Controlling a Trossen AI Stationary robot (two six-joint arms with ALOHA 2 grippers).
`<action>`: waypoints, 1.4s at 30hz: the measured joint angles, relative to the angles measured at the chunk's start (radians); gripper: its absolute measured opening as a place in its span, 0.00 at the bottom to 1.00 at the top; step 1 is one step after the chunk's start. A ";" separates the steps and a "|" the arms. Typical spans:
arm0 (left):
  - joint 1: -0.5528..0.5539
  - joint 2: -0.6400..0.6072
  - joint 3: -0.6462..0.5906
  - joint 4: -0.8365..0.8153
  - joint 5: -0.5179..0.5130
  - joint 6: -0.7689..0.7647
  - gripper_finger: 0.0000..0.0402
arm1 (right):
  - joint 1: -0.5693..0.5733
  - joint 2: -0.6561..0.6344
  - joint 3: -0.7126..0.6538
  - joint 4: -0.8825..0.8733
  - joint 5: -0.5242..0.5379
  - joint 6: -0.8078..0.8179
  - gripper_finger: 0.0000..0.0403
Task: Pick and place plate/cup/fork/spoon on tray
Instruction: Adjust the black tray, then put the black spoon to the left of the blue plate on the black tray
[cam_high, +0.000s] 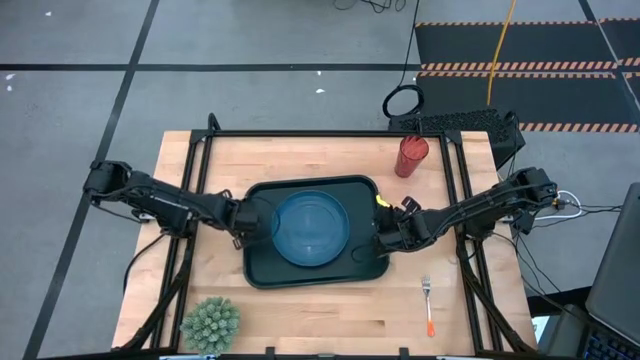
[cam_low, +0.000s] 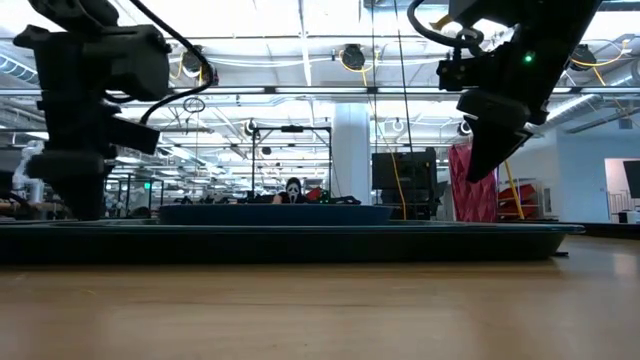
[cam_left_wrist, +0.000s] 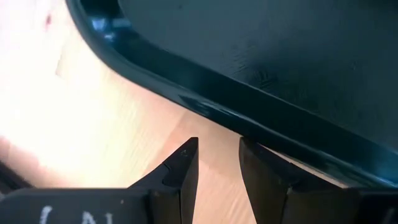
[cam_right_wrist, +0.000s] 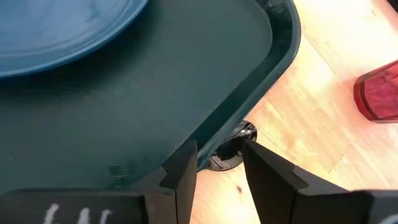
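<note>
The blue plate (cam_high: 312, 228) lies flat on the dark tray (cam_high: 262, 272) at the table's middle. My left gripper (cam_high: 247, 222) is open by a narrow gap, low at the tray's left rim (cam_left_wrist: 205, 102). My right gripper (cam_high: 385, 238) is open by a narrow gap above the tray's right rim (cam_right_wrist: 273, 50), raised clear of it in the low view (cam_low: 482, 165). A small dark metal piece (cam_right_wrist: 231, 149), seemingly the spoon, lies on the table against that rim, mostly hidden. The red cup (cam_high: 411, 155) stands at the far right. The orange-handled fork (cam_high: 428, 305) lies at the near right. My left gripper stands with one fingertip (cam_left_wrist: 255, 158) right at the tray's left rim. I cannot tell whether it touches the rim. My right gripper touches nothing.
A green spiky plant ball (cam_high: 210, 322) sits at the table's near left corner. A black keyboard-like box (cam_high: 465, 125) lies at the far right edge behind the cup. Bare wood shows along the near edge and the far side.
</note>
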 joint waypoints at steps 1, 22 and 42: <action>0.006 0.000 0.000 0.025 0.000 0.000 0.30 | 0.000 0.000 0.000 -0.005 0.000 0.000 0.31; 0.081 0.000 0.000 0.121 -0.060 0.076 0.30 | 0.000 0.000 0.000 -0.303 -0.006 0.162 0.31; 0.116 0.000 0.000 0.155 -0.137 0.104 0.30 | -0.095 -0.235 -0.296 -0.087 -0.132 0.125 0.31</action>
